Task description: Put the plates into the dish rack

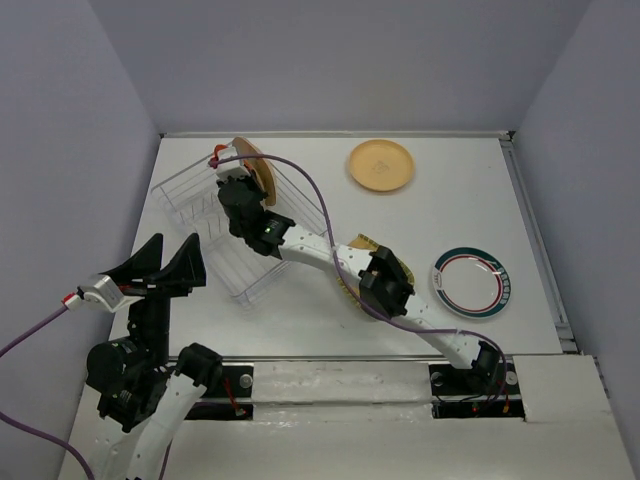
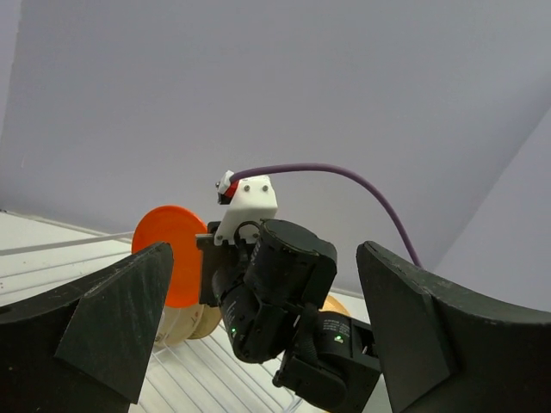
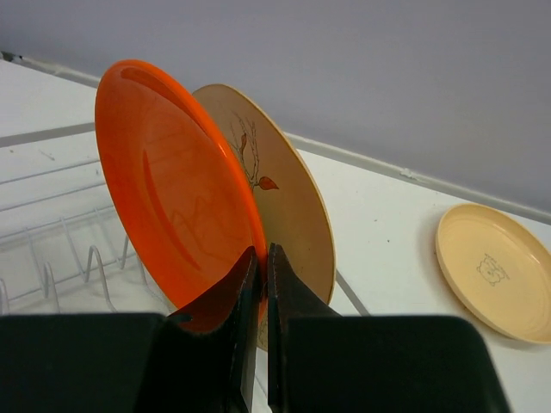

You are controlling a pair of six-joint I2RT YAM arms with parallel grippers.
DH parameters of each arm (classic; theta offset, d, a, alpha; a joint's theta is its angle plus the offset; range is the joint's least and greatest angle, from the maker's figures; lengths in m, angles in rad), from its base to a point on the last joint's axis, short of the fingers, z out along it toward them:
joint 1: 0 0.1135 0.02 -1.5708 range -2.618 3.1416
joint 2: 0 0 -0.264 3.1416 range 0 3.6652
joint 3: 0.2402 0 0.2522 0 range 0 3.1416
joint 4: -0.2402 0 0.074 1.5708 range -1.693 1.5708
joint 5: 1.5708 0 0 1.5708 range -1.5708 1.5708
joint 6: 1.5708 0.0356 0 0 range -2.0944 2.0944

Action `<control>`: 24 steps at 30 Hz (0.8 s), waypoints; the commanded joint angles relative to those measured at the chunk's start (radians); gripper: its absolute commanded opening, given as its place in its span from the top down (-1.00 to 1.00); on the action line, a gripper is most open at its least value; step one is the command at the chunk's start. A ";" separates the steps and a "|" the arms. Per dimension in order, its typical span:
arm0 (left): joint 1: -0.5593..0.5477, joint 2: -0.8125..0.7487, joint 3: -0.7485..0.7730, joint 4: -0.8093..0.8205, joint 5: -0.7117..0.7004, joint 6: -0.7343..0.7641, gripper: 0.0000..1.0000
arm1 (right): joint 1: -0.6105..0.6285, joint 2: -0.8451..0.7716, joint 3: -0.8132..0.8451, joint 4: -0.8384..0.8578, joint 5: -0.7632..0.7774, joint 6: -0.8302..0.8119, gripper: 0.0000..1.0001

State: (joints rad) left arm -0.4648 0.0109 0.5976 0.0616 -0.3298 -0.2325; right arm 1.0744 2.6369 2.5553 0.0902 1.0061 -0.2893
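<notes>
1. Right claw (image 3: 263, 258): jaws almost together with only a thin slit between them, pinching the lower rim of the red-orange plate (image 3: 172, 189).
2. The red-orange plate stands on edge, leaning away from the right claw, inside the wire dish rack (image 3: 60, 258). The rack prongs show to the left of this claw and lower.
3. Just behind the red-orange plate, seen from the claw, is a beige plate with a twig-and-leaf print (image 3: 293, 198). It is also on edge and leans the same way. I cannot tell whether the two plates touch, or whether a claw finger touches the beige one.
4. Right of the right claw, farther out and well apart, a tan plate (image 3: 495, 271) with a small printed mark lies flat on the table (image 3: 387, 215).
5. In the top view, the right arm (image 1: 320, 250) runs diagonally from its base across the dish rack, with its claw at the rack's far corner.
6. Left claw (image 1: 172, 252): spread wide, holding nothing, raised off the table just beside the rack's near-left side. Its wrist camera looks at the right arm's wrist, with the red-orange plate beyond.
7. A white plate with green-and-red rings (image 1: 471, 281) lies flat, well apart from both claws.
8. A yellow plate (image 1: 360, 244) is mostly hidden under the right arm.
</notes>
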 commanded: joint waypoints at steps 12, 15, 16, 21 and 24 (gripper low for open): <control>-0.002 0.020 -0.007 0.053 -0.002 0.007 -0.98 | -0.004 0.025 -0.072 0.071 0.028 0.041 0.87; 0.000 0.026 -0.005 0.053 0.000 0.007 -0.98 | -0.004 -0.024 -0.119 0.060 0.002 0.085 0.40; 0.002 0.029 -0.007 0.053 0.001 0.007 -0.98 | -0.004 -0.037 -0.121 0.036 -0.017 0.093 0.05; 0.008 0.047 -0.005 0.052 0.005 0.005 -0.98 | -0.004 -0.223 -0.194 -0.072 -0.099 0.198 -0.31; 0.008 0.055 -0.007 0.046 0.011 0.004 -0.98 | -0.004 -0.381 -0.336 -0.139 -0.170 0.339 -0.33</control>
State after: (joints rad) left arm -0.4629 0.0360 0.5972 0.0624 -0.3218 -0.2329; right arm 1.0737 2.5713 2.3047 -0.0196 0.9199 -0.1444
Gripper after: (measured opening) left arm 0.990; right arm 0.657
